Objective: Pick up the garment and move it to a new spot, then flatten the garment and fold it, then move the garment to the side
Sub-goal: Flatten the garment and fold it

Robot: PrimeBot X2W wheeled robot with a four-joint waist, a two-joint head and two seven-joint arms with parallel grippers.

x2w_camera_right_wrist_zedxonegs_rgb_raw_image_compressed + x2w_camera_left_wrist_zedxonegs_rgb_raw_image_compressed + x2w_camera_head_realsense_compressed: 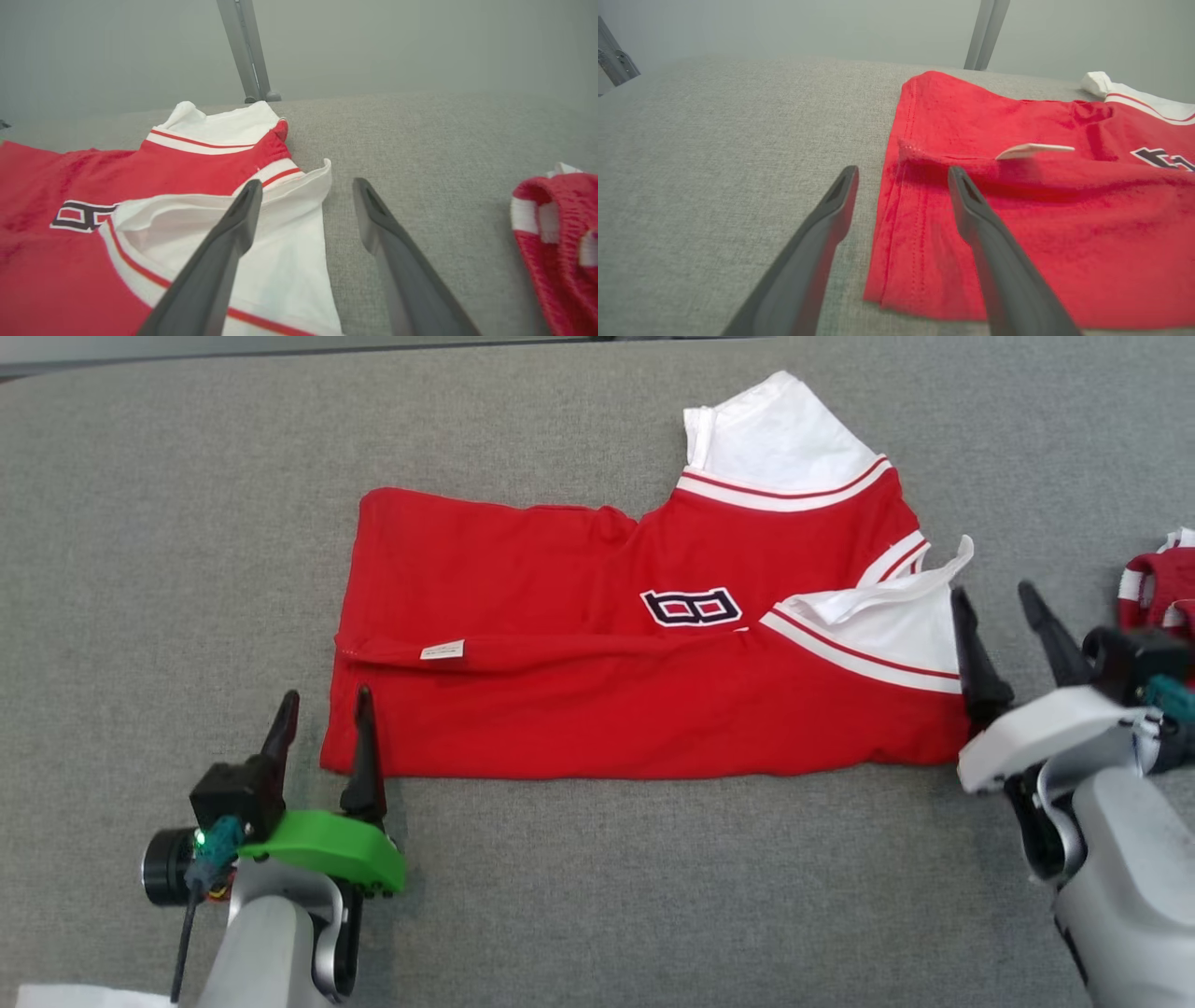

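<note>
Left arm low at the near left, left gripper [327,695] pointing away from the robot, fingers spread and released; its right finger [971,210] is over the hem corner of the garment [607,644], its left finger over the grey cloth surface [187,476]. Right arm at the right, right gripper [991,590] also spread, gripping nothing, left finger [233,219] over the near white sleeve [896,635], other finger over bare surface. Garment lies mid-surface, folded lengthwise, red with white sleeves, number patch [691,607] up, label [442,651] showing. Second red-and-white garment [1158,588] bunched at the far right edge, apart.
</note>
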